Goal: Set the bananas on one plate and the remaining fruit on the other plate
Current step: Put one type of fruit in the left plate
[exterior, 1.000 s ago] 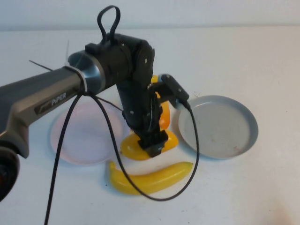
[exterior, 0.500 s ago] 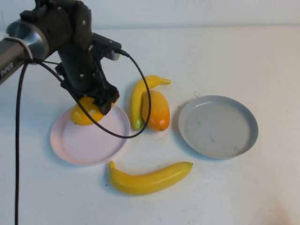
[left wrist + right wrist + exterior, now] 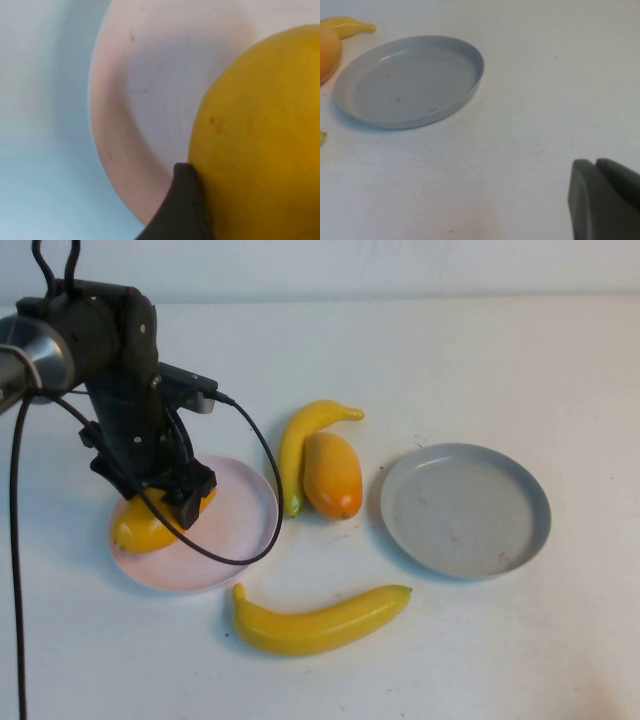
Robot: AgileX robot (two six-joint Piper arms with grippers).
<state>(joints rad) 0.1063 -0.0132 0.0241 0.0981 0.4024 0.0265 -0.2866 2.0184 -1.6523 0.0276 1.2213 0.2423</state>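
Observation:
My left gripper point(image 3: 181, 503) is shut on the plain yellow oval fruit point(image 3: 138, 526) and holds it low over the left side of the pale pink plate point(image 3: 245, 515). In the left wrist view the fruit point(image 3: 260, 130) fills the right side of the frame against one dark finger point(image 3: 182, 210), with the pink plate point(image 3: 145, 100) below. The orange-blushed fruit point(image 3: 332, 475) lies on the table beside the thinner banana point(image 3: 298, 440). The thicker banana point(image 3: 320, 620) lies in front. The grey-blue plate point(image 3: 465, 510) is bare. My right gripper point(image 3: 602, 200) is shut, over bare table.
The right wrist view shows the grey-blue plate point(image 3: 410, 80), the orange fruit's edge point(image 3: 326, 52) and the thin banana's end point(image 3: 347, 25). The left arm's black cable point(image 3: 250, 490) hangs across the pink plate. White table runs all round.
My left gripper has carried the yellow fruit from the table's middle leftward and lowered it over the pink plate's left side. The other fruit and both bananas have not moved.

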